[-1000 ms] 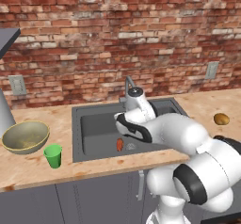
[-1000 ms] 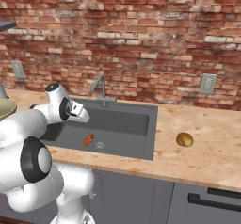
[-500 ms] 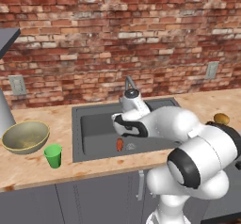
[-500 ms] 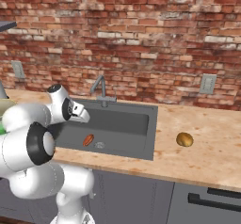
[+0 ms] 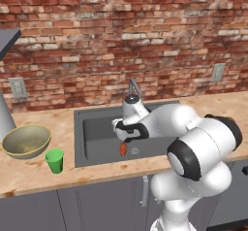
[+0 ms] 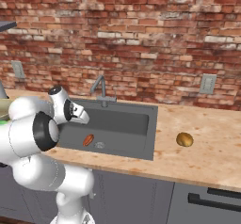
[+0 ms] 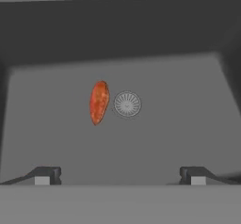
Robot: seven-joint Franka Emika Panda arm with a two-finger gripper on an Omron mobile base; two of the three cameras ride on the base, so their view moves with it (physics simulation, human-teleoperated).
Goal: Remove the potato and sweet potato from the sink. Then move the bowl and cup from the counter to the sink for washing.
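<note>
Tool fully open and empty, hovering over the sink looking down at the basin floor. Sweet potato lies just beside the drain, left of tool centre; I'd shift toward it and line the open fingers up across its narrow width before descending. Potato already sits on the desk right of the sink.
</note>
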